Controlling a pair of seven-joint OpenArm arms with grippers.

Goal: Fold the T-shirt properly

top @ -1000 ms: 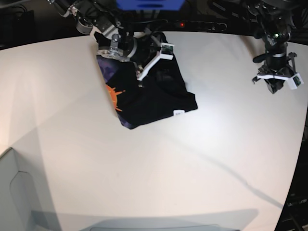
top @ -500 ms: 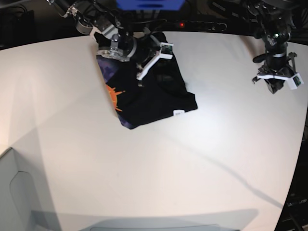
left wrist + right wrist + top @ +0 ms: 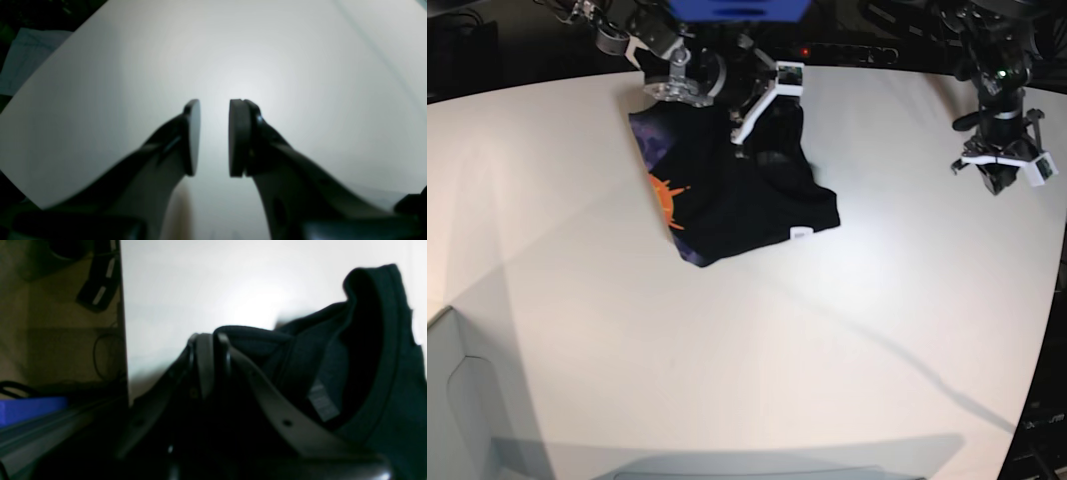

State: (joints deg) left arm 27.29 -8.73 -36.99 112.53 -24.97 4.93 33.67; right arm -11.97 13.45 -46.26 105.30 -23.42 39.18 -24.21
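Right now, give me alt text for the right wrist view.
The right tool, jaws nearly closed, pinches a raised fold of the black T-shirt above the white table. A small grey label shows inside the collar.

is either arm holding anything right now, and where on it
The right gripper is shut on a raised fold of the black T-shirt near its collar. The left gripper is nearly shut over the bare table, holding nothing.

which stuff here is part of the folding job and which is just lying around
Part of the job:
T-shirt
right hand, pinching the shirt's cloth
left hand, nearly shut over bare table

Lying about:
blue object at the table's far edge
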